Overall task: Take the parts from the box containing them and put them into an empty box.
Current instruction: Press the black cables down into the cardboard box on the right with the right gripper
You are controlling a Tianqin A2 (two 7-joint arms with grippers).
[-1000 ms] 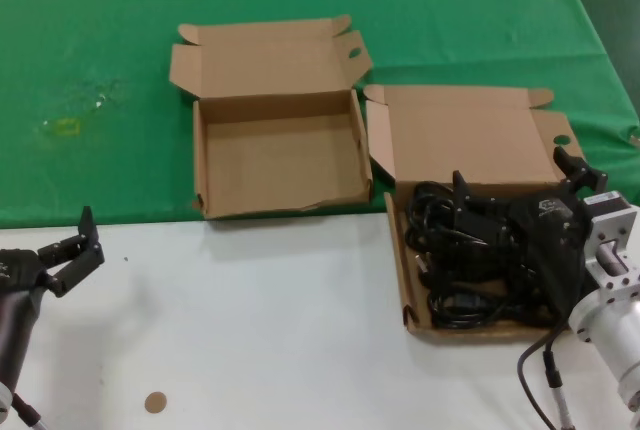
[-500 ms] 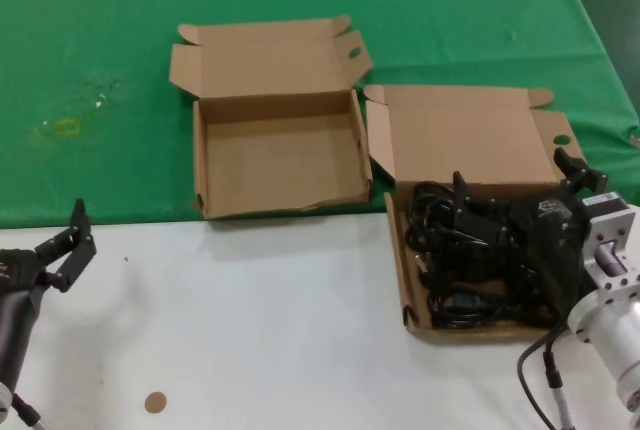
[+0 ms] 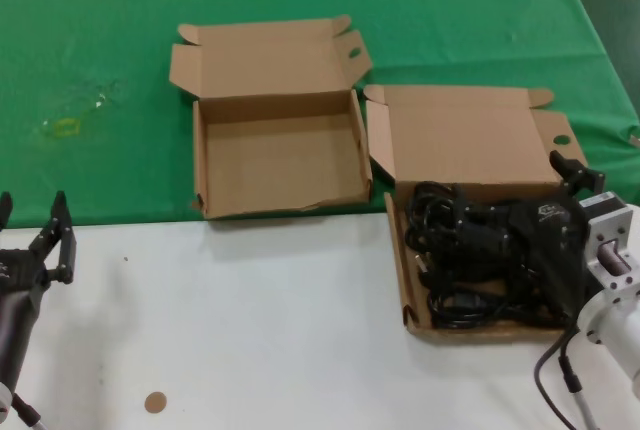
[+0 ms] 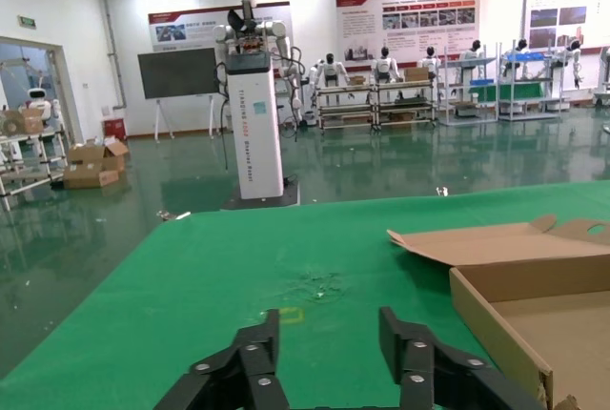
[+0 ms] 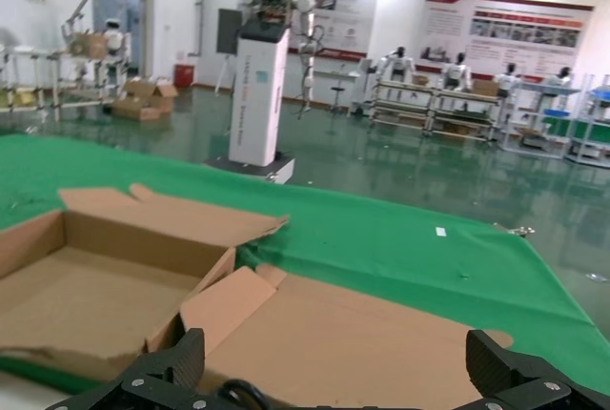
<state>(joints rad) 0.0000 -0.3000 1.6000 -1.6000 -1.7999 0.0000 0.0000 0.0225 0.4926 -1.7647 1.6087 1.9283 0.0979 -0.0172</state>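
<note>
The black coiled power cords (image 3: 470,255) lie piled in the right cardboard box (image 3: 407,280), which has a straight front rim and an open lid (image 3: 470,140). My right gripper (image 3: 515,195) is open wide and sits low over the cords, both fingers above them; nothing shows held. In the right wrist view my right gripper (image 5: 338,372) faces that lid (image 5: 362,334), with a cord loop (image 5: 243,395) at the edge. The empty box (image 3: 280,155) with the ragged front rim stands to its left on the green cloth. My left gripper (image 3: 35,240) is half closed and empty at the table's left edge.
Green cloth (image 3: 100,70) covers the far half of the table and white tabletop (image 3: 260,330) the near half. A small brown disc (image 3: 154,402) lies near the front. The left wrist view shows my left gripper (image 4: 329,348) above the cloth, with the empty box (image 4: 534,305) off to one side.
My left gripper has partly closed and hardly moved. My right gripper has sunk a little lower over the cords. The boxes and cords have not moved.
</note>
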